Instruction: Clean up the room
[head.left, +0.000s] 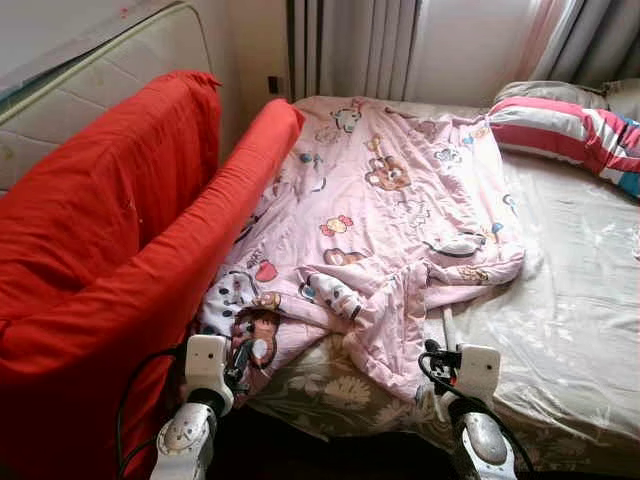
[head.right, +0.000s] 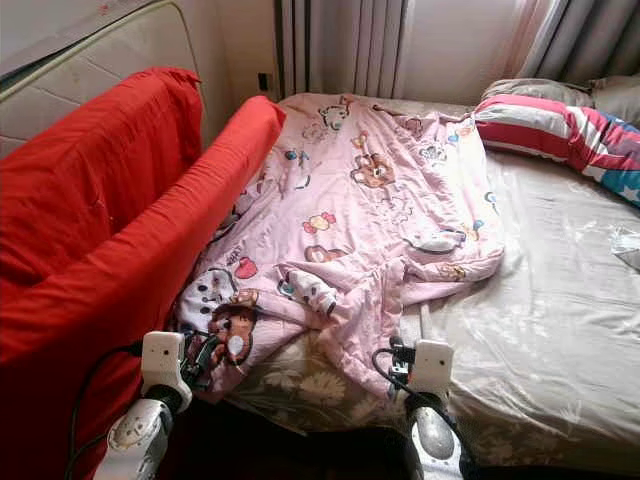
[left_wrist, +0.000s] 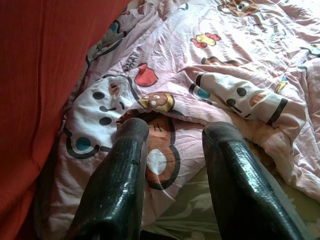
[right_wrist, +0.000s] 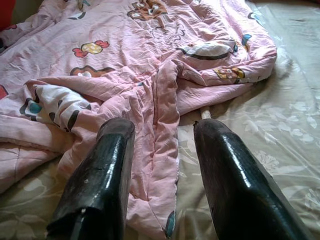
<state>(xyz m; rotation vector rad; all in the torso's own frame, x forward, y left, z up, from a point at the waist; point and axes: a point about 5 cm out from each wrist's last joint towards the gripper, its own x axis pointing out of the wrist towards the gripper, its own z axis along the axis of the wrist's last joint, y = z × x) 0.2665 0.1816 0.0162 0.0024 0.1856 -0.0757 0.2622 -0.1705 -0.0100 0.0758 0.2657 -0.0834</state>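
A rumpled pink cartoon-print quilt (head.left: 380, 210) lies across the bed's left half, its near corners bunched at the foot edge. My left gripper (left_wrist: 172, 135) is open, its fingers (left_wrist: 122, 175) hovering just over the quilt's near left corner by the red cover. My right gripper (right_wrist: 162, 132) is open too, above a folded strip of quilt (right_wrist: 162, 150) hanging toward the foot of the bed. Both arms (head.left: 205, 375) (head.left: 470, 385) reach in from the bed's foot.
A red-covered mattress or cushion (head.left: 110, 250) leans along the bed's left side. The beige floral sheet (head.left: 570, 300) is bare on the right. A striped pillow (head.left: 570, 130) lies at the head, with curtains (head.left: 350, 45) behind.
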